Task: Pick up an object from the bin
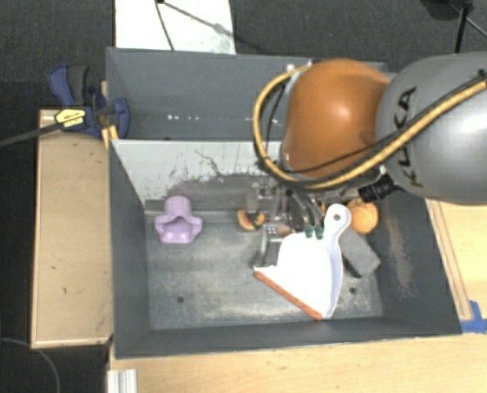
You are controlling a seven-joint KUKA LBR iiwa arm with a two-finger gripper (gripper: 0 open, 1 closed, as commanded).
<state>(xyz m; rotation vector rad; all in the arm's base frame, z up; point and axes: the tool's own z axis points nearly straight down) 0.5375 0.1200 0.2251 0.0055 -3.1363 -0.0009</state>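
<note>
Arm: a grey arm [448, 129] is reaching in from the right of the frame and bending down over the middle of the bin [137, 244]. Its wrist is sitting under a rounded orange cover [333, 113] with cables looping around it.
Gripper: the gripper [276, 228] is hanging low below the cover, at the upper left edge of the white paddle. It is not possible to tell whether it is open or closed.
Nearest thing: a flat white paddle [313, 268] with an orange rim is lying at lower centre, its handle pointing to the upper right.
Right side: an orange ball [363, 217] is sitting beside the handle, and a grey block [360, 256] is lying just below it.
Left side: a purple toy [178, 222] is resting well apart from the gripper.
</note>
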